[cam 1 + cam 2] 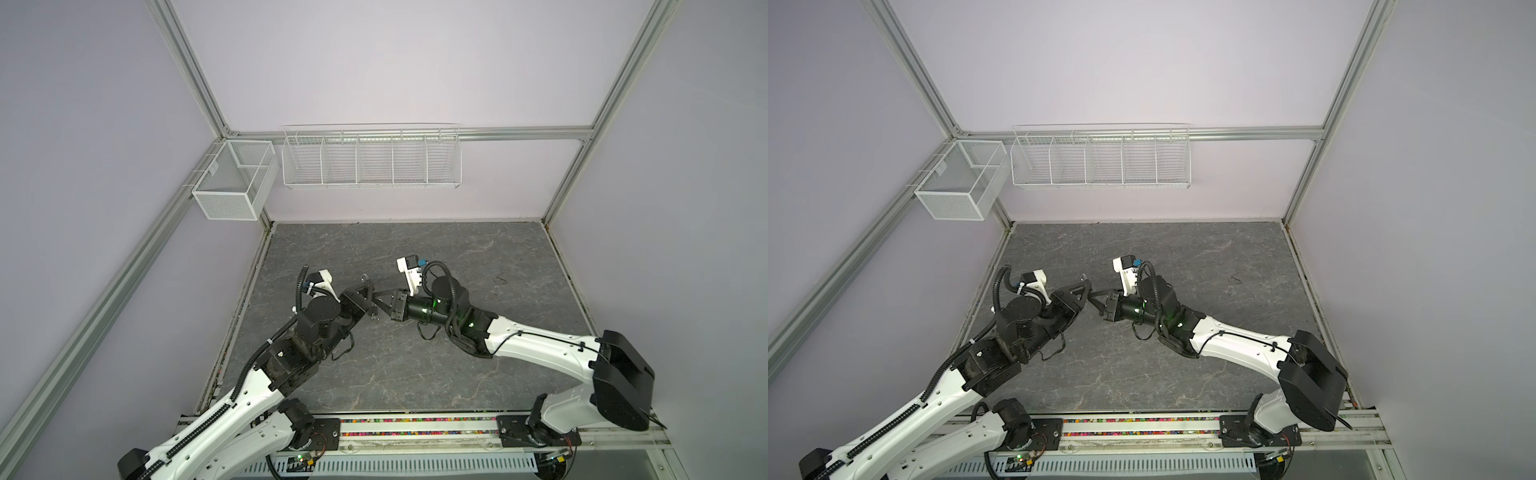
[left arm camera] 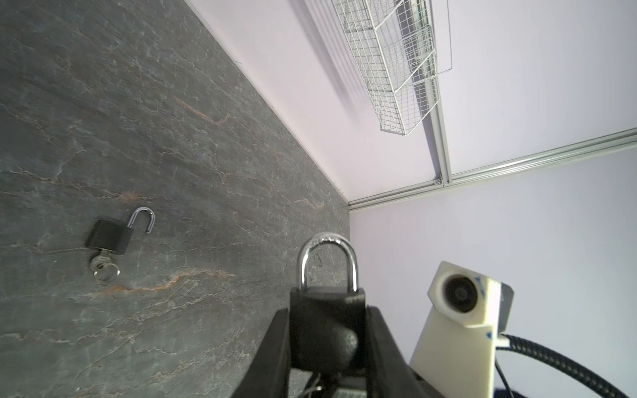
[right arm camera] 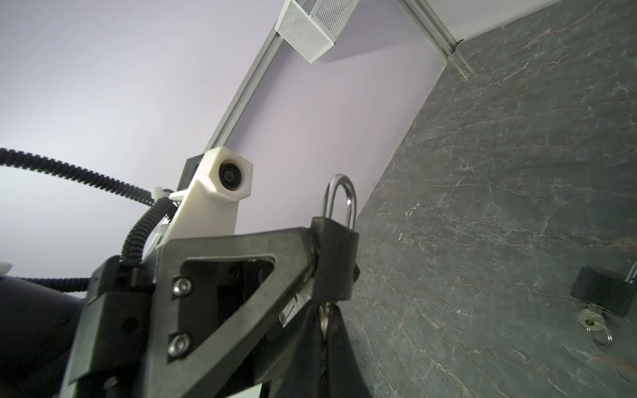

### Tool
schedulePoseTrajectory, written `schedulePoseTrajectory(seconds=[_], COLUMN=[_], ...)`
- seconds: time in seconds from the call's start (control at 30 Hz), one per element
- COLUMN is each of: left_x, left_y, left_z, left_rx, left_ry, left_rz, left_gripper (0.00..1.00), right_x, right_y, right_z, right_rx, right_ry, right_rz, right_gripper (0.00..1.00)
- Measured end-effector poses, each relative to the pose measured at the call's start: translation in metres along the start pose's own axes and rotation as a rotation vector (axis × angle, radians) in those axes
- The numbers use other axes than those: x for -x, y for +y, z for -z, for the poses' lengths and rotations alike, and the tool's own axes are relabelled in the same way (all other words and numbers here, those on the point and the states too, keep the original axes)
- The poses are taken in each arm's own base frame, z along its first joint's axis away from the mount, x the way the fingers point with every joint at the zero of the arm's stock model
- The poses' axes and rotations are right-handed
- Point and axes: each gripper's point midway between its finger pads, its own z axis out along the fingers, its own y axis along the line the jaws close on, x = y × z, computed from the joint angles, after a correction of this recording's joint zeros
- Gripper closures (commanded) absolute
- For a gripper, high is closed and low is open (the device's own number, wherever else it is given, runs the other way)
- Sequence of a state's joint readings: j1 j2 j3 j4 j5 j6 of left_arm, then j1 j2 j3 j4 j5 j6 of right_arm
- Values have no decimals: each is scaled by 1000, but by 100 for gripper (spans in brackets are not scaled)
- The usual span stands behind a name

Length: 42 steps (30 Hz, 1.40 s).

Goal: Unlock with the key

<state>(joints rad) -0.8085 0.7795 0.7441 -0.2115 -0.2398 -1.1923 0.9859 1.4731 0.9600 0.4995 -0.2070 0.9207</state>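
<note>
A black padlock (image 2: pixel 327 330) with a shut silver shackle (image 2: pixel 327 262) is clamped by its body between the fingers of my left gripper (image 2: pixel 327 313), which holds it above the table. In the right wrist view the same padlock (image 3: pixel 336 262) shows edge-on. The silver key (image 3: pixel 324 315) sticks out of its underside, and my right gripper (image 3: pixel 325 322) is shut on that key. In both top views the two grippers meet near the table's middle, left gripper (image 1: pixel 365 291) against right gripper (image 1: pixel 376 296), with the shackle (image 1: pixel 1084 277) pointing toward the back wall.
A second black padlock (image 2: pixel 109 236) lies on the grey stone table (image 1: pixel 457 353), its shackle open and a key with a ring (image 2: pixel 103 268) in it. It also shows in the right wrist view, second padlock (image 3: pixel 601 296). A wire rack (image 1: pixel 371 160) and a mesh box (image 1: pixel 232 187) hang on the walls.
</note>
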Motion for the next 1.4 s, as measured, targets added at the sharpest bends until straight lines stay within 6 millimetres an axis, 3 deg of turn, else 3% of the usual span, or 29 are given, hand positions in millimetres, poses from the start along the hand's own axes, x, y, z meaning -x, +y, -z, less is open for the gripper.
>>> schedulePoseTrajectory(seconds=[0.4, 0.67, 0.83, 1.1, 1.27, 1.4], left_x=[0, 1, 6, 5, -9, -31], left_y=[-7, -15, -12, 2, 33, 56], left_z=[1, 5, 5, 5, 1, -3], left_rx=[-28, 0, 61, 114, 146, 115], left_ry=[5, 26, 24, 39, 78, 122], left_rz=[-10, -113, -216, -427, -607, -744], left_gripper=[100, 100, 100, 100, 100, 100], right_x=[4, -1, -9, 6, 29, 33], right_y=[4, 9, 1, 2, -1, -17], right_z=[4, 9, 19, 53, 68, 74], right_rx=[14, -59, -129, -243, -332, -405], right_ry=[-15, 22, 53, 68, 98, 165], right_rz=[7, 117, 167, 280, 337, 354], right_gripper=[92, 75, 57, 33, 21, 19])
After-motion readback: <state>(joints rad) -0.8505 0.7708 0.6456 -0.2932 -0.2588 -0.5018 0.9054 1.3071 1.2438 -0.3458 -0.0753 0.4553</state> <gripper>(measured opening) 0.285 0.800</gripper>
